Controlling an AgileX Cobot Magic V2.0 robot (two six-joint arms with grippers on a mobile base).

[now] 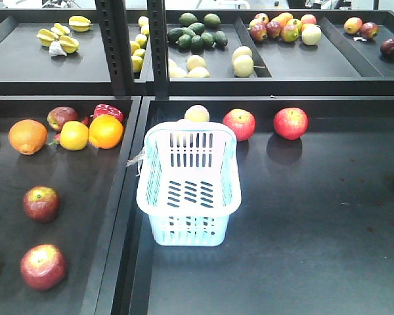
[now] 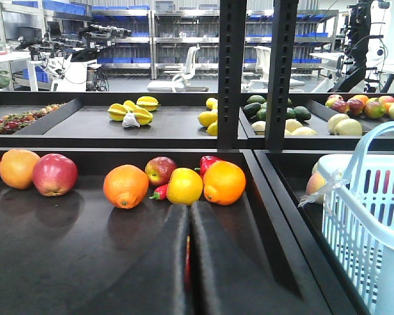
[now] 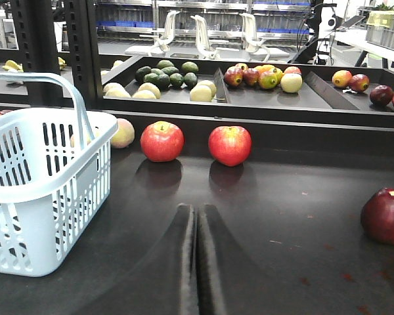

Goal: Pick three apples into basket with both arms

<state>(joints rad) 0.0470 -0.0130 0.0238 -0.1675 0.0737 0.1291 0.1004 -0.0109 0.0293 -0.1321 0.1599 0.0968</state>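
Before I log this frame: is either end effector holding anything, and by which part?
Nothing held; left end effector and right end effector are both shut, empty.

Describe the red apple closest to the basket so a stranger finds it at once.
Find the pale blue basket in the right-hand tray. Three fruits line the tray's back wall behind it; the apple is the middle one. It is red, unlike the pale yellow fruit to its left, and nearer the basket than the other red apple.

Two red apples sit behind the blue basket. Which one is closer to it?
The left apple, just off the back corner of the basket, beside a pale yellow fruit; the other apple sits farther right.
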